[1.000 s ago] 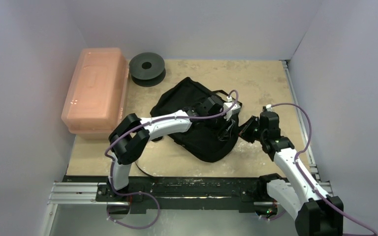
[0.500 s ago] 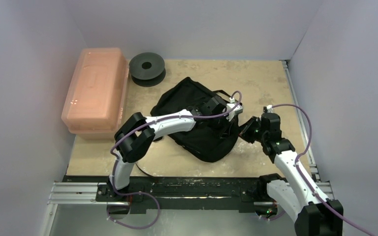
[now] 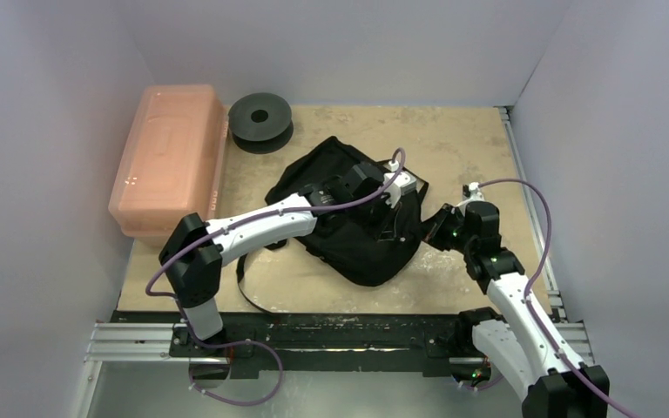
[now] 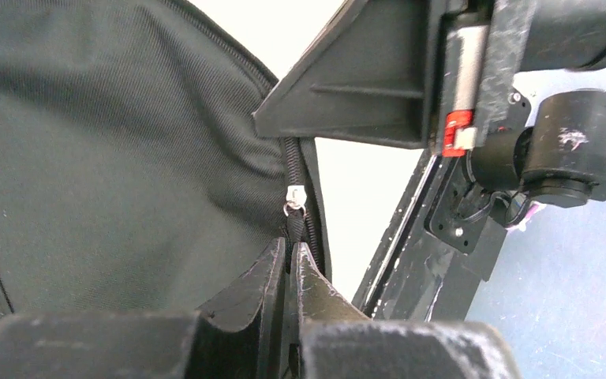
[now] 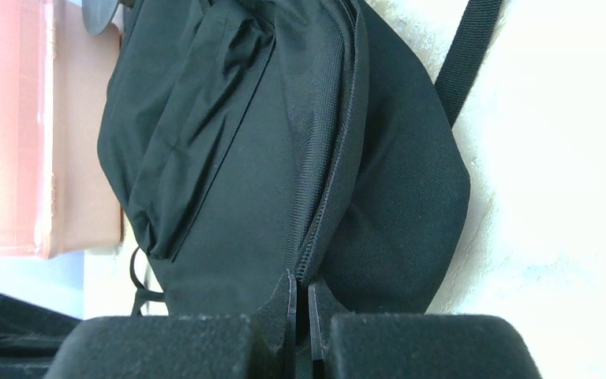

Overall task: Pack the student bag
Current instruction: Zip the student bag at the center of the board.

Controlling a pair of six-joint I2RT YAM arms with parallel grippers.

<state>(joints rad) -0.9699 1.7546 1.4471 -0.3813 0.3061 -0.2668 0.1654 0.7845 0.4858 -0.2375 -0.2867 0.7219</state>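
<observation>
Since a second ago, the left arm's elbow swings out to the left and the left fingers (image 4: pixel 301 265) go from half-open to a tight pinch on the black zip pull (image 4: pixel 293 230), just under the silver slider (image 4: pixel 294 197). We note the right fingers (image 5: pixel 289 294) clamped on the zip seam of the soft black fabric backpack (image 3: pixel 366 252). It lies mid-counter (image 3: pixel 470 148), right of the pink translucent plastic box (image 3: pixel 170 161) and near the black round spool (image 3: pixel 260 117).

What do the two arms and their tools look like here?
Both arms have white links with black joints: left arm, right arm. A purple cable loops along each. The left tool and right tool have black, tapering fingers.
</observation>
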